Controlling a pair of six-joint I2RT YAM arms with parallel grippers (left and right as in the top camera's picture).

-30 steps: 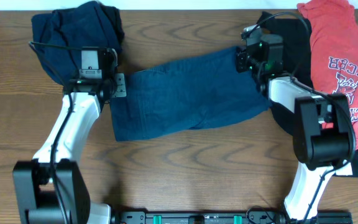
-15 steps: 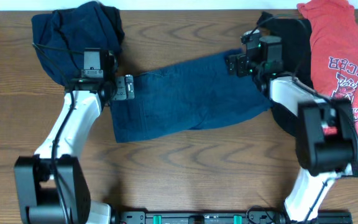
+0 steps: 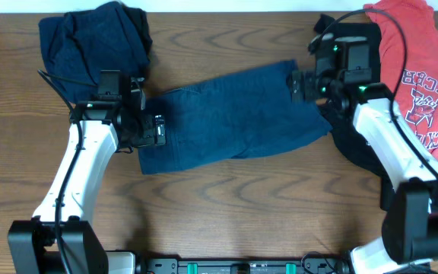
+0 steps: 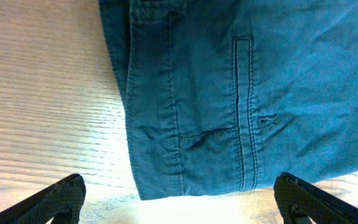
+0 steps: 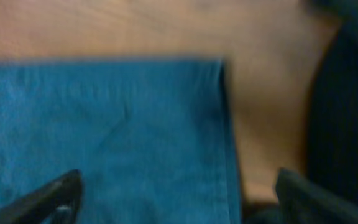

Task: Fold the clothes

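Navy denim shorts [image 3: 230, 114] lie flat across the table's middle, slanting up to the right. My left gripper [image 3: 158, 130] hovers over their left end, open. In the left wrist view the shorts [image 4: 229, 93] show a back pocket seam, and their lower corner lies just ahead of the empty left gripper [image 4: 179, 205]. My right gripper [image 3: 298, 84] stands open above the shorts' right end. The right wrist view is blurred, with the shorts' edge [image 5: 104, 137] between the spread jaws of the right gripper [image 5: 179, 200]. A red tee [image 3: 413, 57] and a black tee [image 3: 356, 144] lie at the right.
A heap of dark navy clothes [image 3: 90, 42] sits at the back left, close behind my left arm. The black tee [image 5: 347, 112] borders the shorts' right end. Bare wooden table [image 3: 226, 213] runs along the front.
Both grippers have opened and let go of the shorts. The left one slid toward the front along the shorts' left end; the right one lifted off the right end.
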